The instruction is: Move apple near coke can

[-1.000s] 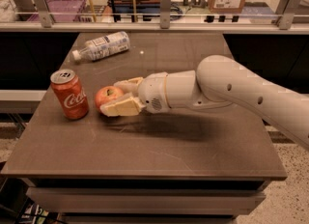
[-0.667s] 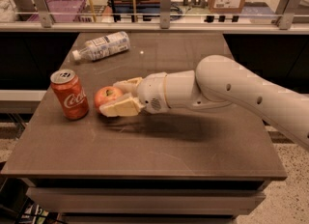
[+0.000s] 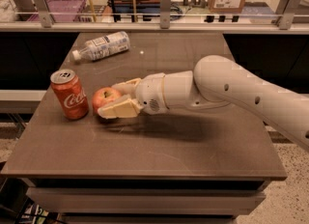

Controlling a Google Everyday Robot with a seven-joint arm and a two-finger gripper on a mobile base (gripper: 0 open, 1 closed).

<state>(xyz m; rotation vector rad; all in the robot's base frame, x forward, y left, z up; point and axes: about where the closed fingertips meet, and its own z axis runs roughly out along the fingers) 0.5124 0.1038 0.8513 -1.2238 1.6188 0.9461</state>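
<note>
The apple (image 3: 105,97) sits between the two fingers of the gripper (image 3: 110,101), and from my station I read it as not pinched. One cream-coloured finger (image 3: 119,108) lies across its near lower side, and the other runs behind its far side. Neither is pressed against the fruit. The apple's left face pokes out past the fingertips, towards the can. I cannot tell whether its underside rests on the table or hangs just above it.

The apple is small, round and red-orange, with a paler yellowish patch on top and a smooth, slightly glossy skin. The fingers are flat, wedge-shaped pads with a matte plastic look. Behind them a rounded white wrist housing has a small grille of holes, and the thick, smooth white arm (image 3: 241,92) runs off to the right edge of my view.

Just left of the apple the coke can (image 3: 70,94) stands upright. It is a red metal cylinder with white script and a silver top. The two are close, with a narrow gap between them.

The setting for all of this is a dark brown table (image 3: 159,155), whose flat, faintly scuffed top shows the arm's shadow. Towards the far left corner a clear plastic bottle (image 3: 101,46) with a white label lies on its side, well apart from the apple.
</note>
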